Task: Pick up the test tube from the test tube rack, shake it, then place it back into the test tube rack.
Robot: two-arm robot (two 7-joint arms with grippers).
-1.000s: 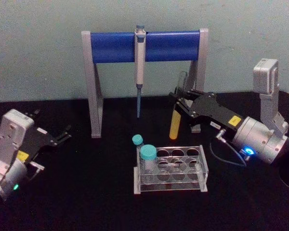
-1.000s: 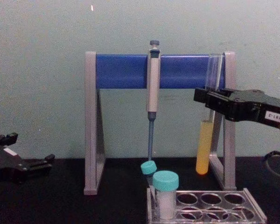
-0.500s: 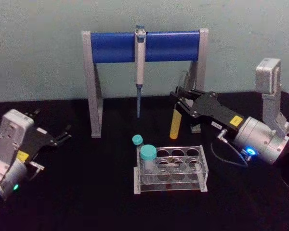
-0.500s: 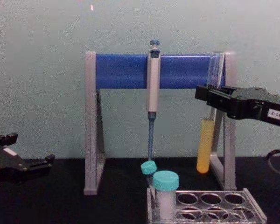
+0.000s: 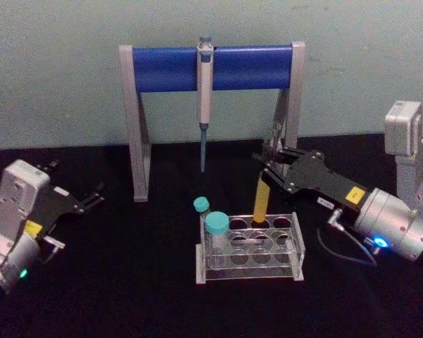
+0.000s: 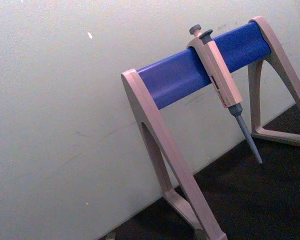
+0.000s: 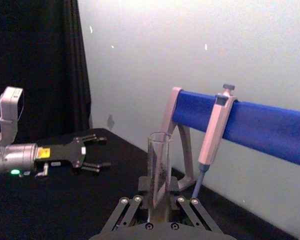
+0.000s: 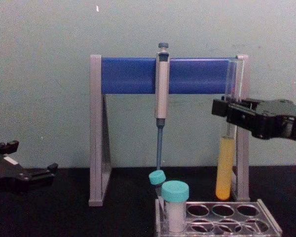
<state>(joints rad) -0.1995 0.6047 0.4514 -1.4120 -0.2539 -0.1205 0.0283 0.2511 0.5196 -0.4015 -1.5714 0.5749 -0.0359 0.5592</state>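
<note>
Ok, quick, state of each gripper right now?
Left gripper: open, empty, parked at left.
Right gripper: shut on the test tube, over the test tube rack.

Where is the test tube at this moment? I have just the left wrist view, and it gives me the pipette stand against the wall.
Observer: The right end effector holds the test tube upright by its clear upper part, over the test tube rack.
Operator: Is it seated in a hole?
Observer: The head view puts its rounded bottom at the rack's back row, but I cannot tell whether it has gone into a hole.
Operator: What about the other arm?
Observer: The left end effector is open and parked on the robot's left, well apart from the rack.
</note>
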